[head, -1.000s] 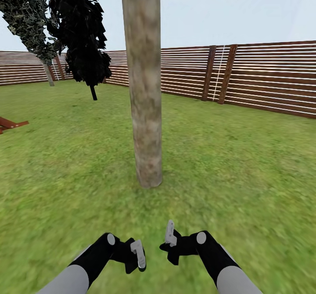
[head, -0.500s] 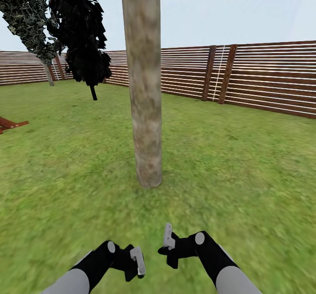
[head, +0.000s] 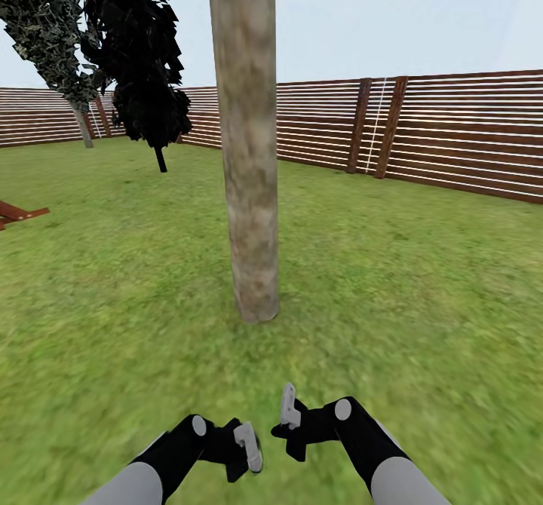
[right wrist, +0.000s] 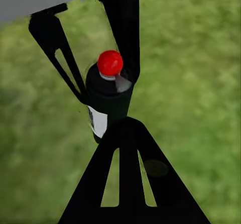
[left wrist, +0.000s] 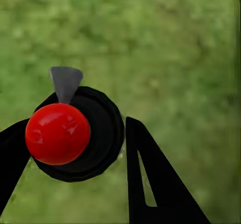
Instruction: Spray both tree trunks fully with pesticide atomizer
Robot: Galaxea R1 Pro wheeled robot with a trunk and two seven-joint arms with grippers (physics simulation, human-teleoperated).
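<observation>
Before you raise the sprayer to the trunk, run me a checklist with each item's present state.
1. Pesticide atomizer held in left claw, fingers on both sides of the bottle: ok.
2. Right claw shut, holding nothing: ok.
3. Tree trunk upright straight ahead: ok.
4. Grey nozzle aimed at the trunk: cannot tell.
5. Grass between robot and trunk free of obstacles: ok.
6. Pesticide on the trunk: cannot tell.

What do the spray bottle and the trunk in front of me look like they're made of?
The spray bottle looks like black matte plastic with a glossy red cap, going by the highlights; it sits between the left pincer fingers. The trunk looks like rough bark, pale and brown-mottled. Both are renders, so this is a guess.
</observation>
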